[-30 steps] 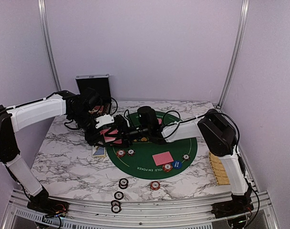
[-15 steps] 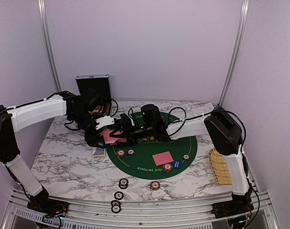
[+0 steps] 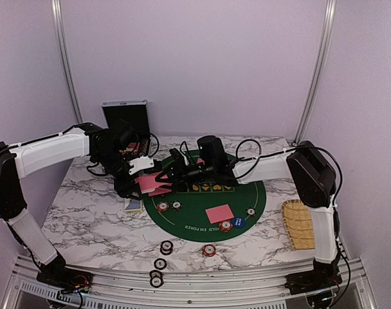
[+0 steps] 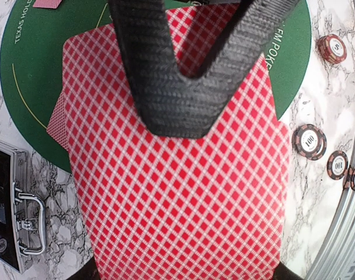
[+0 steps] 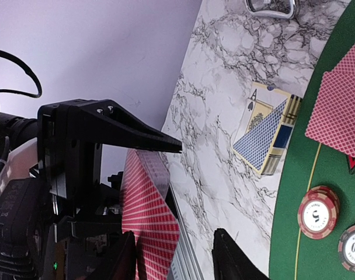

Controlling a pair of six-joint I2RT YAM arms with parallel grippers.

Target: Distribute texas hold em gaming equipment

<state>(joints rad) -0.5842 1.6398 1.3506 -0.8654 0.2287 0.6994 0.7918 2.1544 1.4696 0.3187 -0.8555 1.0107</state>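
Operator: Deck position?

Observer: Off the table. The pink-red-backed deck (image 4: 177,192) is clamped in the left gripper (image 3: 144,183), with one black finger (image 4: 166,70) of the right gripper reaching across its top card. It hangs over the left edge of the green felt mat (image 3: 244,196).

Operator: Right gripper?

Observer: The right gripper (image 3: 173,172) sits at the deck with its jaws apart. In the right wrist view, the deck's corner shows between its two fingers. I cannot tell whether they touch it.

Operator: What's lying out?

Observer: Face-down red cards (image 3: 219,214) lie on the mat, and near them a blue button disc (image 3: 238,222) has a red-orange disc (image 3: 226,225) touching it. Two striped chips (image 3: 163,206) sit at the mat's left edge. Several more lie on the marble table (image 3: 86,219) near the arms' bases. A blue card box (image 3: 134,205) lies just beside the mat, below the deck.
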